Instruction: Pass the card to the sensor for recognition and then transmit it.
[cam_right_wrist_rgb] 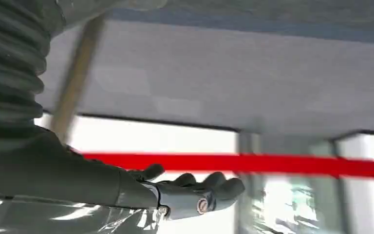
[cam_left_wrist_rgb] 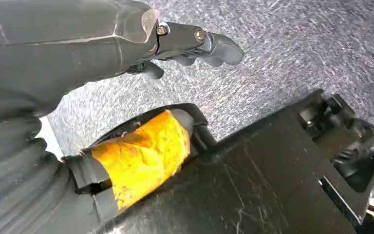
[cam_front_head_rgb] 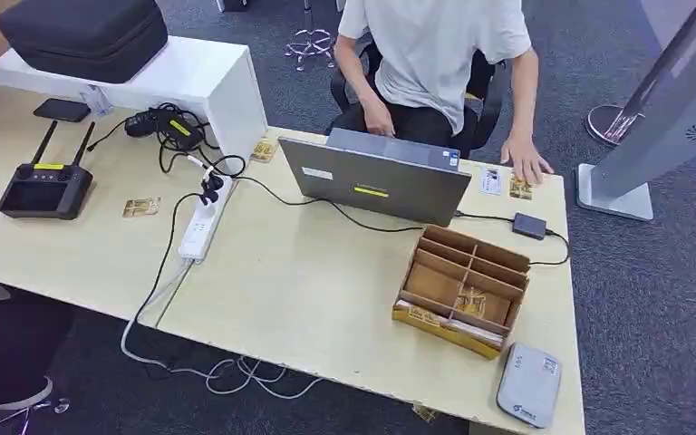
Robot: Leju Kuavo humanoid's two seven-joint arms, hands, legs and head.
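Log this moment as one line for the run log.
left hand: holds nothing | right hand: holds nothing | cards in wooden organizer | grey card reader at table corner | person's hand by table cards

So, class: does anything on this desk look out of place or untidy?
Yes. Cards lie scattered: one beside the power strip, another behind the laptop, while the wooden organizer meant for them sits nearly empty.

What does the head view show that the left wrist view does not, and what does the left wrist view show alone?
Head view alone: the table, a laptop, the wooden card box, a grey sensor near the table's corner, and a seated person with cards beside one hand. Left wrist view alone: the left hand, holding nothing, hanging over the floor. Both share grey carpet.
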